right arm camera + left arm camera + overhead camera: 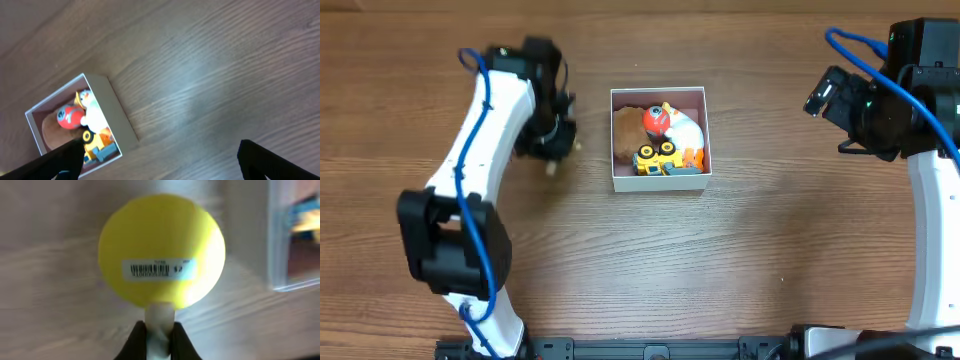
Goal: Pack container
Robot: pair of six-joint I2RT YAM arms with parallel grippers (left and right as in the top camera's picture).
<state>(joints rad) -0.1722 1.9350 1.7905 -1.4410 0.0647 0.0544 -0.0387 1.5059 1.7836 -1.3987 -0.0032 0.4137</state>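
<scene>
Left gripper [159, 330]: clamped on the white stem [160, 316] of a yellow round toy [161, 240], black fingers [134, 342] pressed against either side of the stem. Round yellow part straight ahead of the fingertips, filling the middle of the left wrist view. White barcode sticker [159, 269] across its face. Wood table [45, 280] behind it. The toy is lifted clear of the table.

Container [658, 181]: ahead and to the right of the left gripper, near but apart. A blurred white wall and some coloured contents visible at the right edge of the left wrist view.

Contents, from overhead:
- red ball-like toy [656, 119]
- white piece [688, 130] just beside it
- yellow toy vehicle [655, 156]
- orange piece [693, 157]
- brown item [626, 130] on the side nearest the left gripper

Right gripper [160, 147]: fingers [55, 162] spread wide apart, dark at the two bottom corners of the right wrist view, mostly bare table between them. Container off toward the left-hand finger in that view, its near corner reaching into the gap. Well apart from this gripper in the overhead view.
</scene>
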